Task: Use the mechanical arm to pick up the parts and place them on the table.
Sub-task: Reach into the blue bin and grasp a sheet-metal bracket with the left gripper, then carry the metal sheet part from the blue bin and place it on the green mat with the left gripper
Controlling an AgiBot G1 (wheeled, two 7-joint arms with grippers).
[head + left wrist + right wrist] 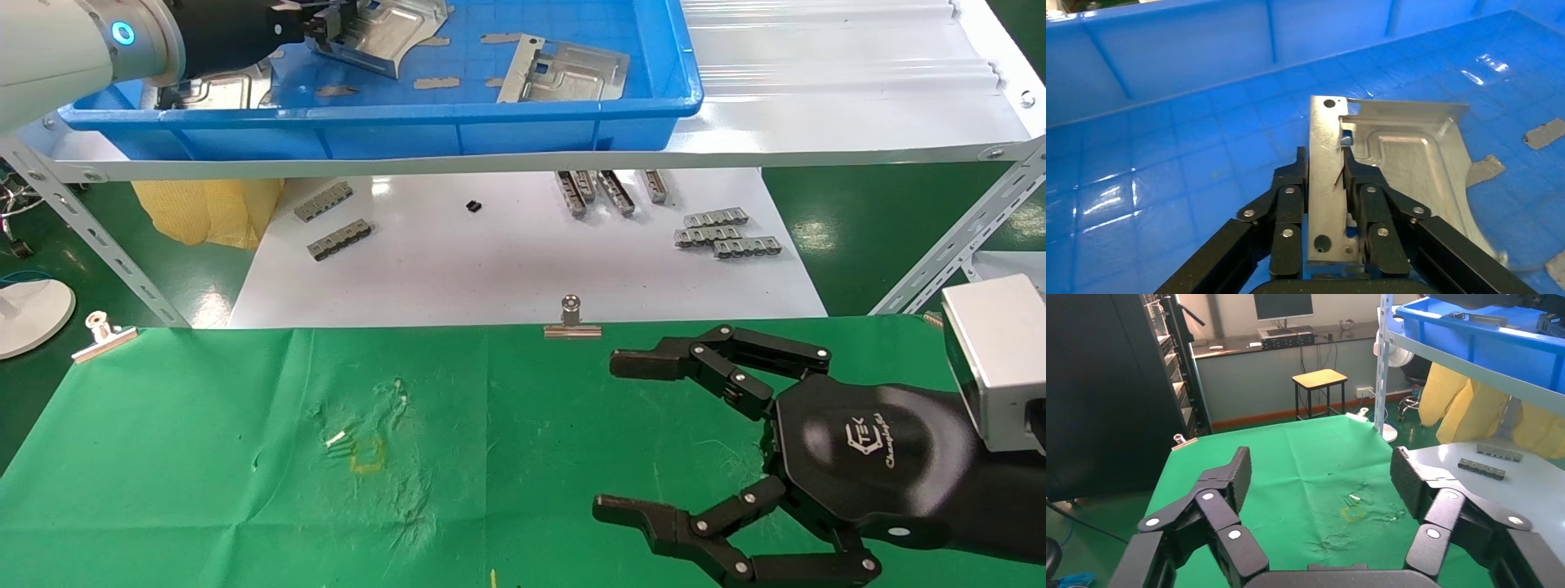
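Note:
My left gripper (331, 24) is inside the blue bin (409, 131) on the white shelf, shut on the folded edge of a silver sheet-metal part (392, 33). In the left wrist view the gripper (1326, 168) clamps that part (1407, 159) by its upright flange, just above the bin floor. A second part (564, 72) lies flat in the bin to the right, and another part (225, 86) shows partly under the left arm. My right gripper (613, 433) is open and empty, high over the green-cloth table (204, 457); it shows in the right wrist view (1318, 478) too.
Small grey toothed strips (727, 233) lie on the white board (490, 269) below the shelf. Silver binder clips (572, 320) hold the cloth's far edge. A yellow mark (366, 457) and small debris sit on the cloth. Slanted shelf legs (90, 237) stand at both sides.

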